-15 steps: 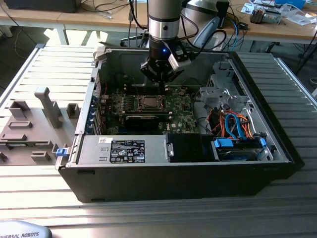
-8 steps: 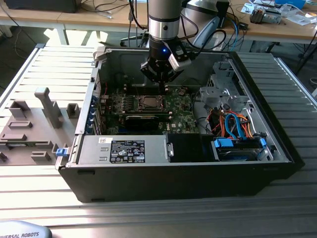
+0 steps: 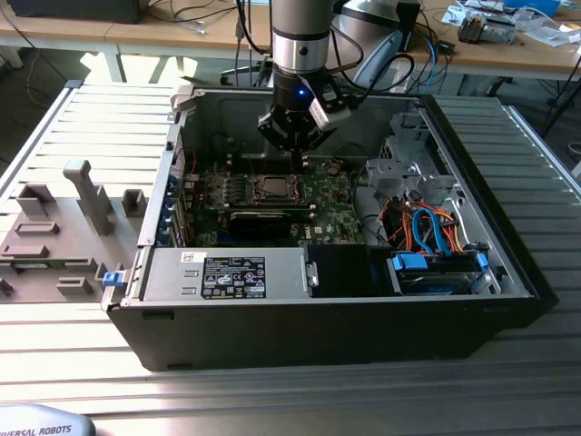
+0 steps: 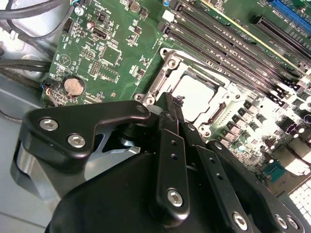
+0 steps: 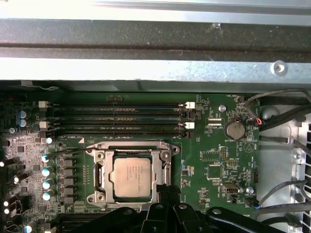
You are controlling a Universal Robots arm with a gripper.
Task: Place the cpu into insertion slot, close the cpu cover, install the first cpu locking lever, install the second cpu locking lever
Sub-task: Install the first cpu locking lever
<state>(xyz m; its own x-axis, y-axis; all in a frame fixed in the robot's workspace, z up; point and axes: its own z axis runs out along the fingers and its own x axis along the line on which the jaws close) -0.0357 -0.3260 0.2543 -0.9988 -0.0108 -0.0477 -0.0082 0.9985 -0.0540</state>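
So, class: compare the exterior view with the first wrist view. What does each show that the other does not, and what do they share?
Exterior view alone: the open computer case seen whole on a slatted metal table, grey fixtures at the exterior view's left, orange and blue cables, and the robot arm.

First wrist view alone: the coin battery and the memory slots seen individually.

Both: the cpu seated in the insertion slot, the cpu cover down around it, and the gripper at the socket's edge.

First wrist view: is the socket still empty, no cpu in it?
No. In the first wrist view the cpu, its silver-grey top showing, sits in the insertion slot, framed by the cpu cover lying flat around it.
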